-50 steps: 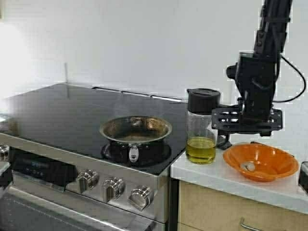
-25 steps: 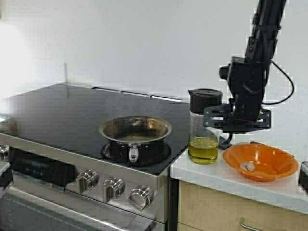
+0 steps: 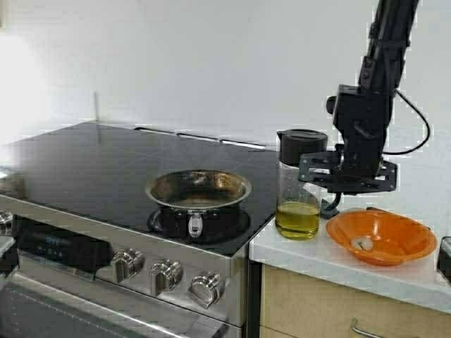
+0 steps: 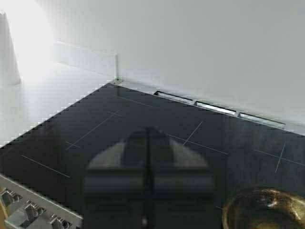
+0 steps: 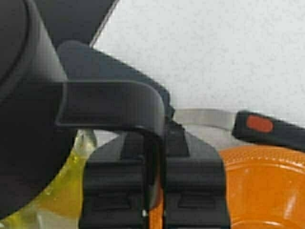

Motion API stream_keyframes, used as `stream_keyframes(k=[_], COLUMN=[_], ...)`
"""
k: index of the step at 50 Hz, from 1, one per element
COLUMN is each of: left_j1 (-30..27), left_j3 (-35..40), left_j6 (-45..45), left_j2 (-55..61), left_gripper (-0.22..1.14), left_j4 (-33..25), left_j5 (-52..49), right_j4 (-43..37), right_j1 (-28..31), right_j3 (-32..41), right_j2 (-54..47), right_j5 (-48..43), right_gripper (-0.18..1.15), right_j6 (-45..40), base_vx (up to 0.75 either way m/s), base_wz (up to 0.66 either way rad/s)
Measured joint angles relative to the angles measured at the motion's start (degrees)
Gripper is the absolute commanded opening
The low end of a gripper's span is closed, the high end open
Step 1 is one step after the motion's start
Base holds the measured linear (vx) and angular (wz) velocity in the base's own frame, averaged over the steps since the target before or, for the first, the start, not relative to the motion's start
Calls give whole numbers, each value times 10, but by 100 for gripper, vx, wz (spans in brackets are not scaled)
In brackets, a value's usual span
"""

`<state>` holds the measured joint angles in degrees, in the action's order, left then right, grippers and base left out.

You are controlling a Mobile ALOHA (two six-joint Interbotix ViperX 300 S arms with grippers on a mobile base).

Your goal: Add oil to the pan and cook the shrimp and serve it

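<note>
The pan [image 3: 199, 189] sits on the front burner of the black cooktop, and its rim also shows in the left wrist view [image 4: 267, 210]. The oil [image 3: 296, 218] fills the bottom of a clear jug [image 3: 301, 184] with a black lid, standing on the white counter beside the stove. My right gripper [image 3: 326, 204] is to the right of the jug, shut on the jug's black handle [image 5: 109, 102]; the handle's upright passes between the fingers [image 5: 155, 138]. The shrimp [image 3: 363, 243] lies in the orange bowl [image 3: 405, 243]. My left gripper [image 4: 148, 138] hangs shut and empty over the cooktop.
Stove knobs [image 3: 165, 274] line the front panel below the pan. A metal tool with a black handle and a red button [image 5: 259, 125] lies behind the orange bowl [image 5: 267, 186]. A dark object [image 3: 445, 257] stands at the counter's right edge.
My right arm has moved left, up against the jug. The jug has shifted a little to the right on the counter. Pan and bowl have not moved.
</note>
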<state>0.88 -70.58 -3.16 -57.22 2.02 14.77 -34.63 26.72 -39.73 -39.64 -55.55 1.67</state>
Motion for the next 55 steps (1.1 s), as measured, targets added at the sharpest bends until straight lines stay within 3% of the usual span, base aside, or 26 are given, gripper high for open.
stream_keyframes(k=[13,22,34,48,55], left_j1=[1,1,0,0,1], left_j3=[0,0,0,0,0], left_j6=[0,-1,-1,-1,-2], left_j2=[-1,0,-1,-2,-4], left_gripper=[3,3,3,3,3], left_j4=[0,0,0,0,0], left_j5=[-1,-1,0,0,0], right_j4=[-4,-41,-176,-353,-410], right_j1=[11,13,27,59,69], right_j3=[-7,-5,49,153,209], right_j2=[62,115,171,177,157], right_j5=[14,56,117,123,110], right_gripper=[7,7,7,8,7], right_j6=[16,115,392,706,822], base_vx=[0,0,0,0,0], base_wz=[0,0,0,0,0])
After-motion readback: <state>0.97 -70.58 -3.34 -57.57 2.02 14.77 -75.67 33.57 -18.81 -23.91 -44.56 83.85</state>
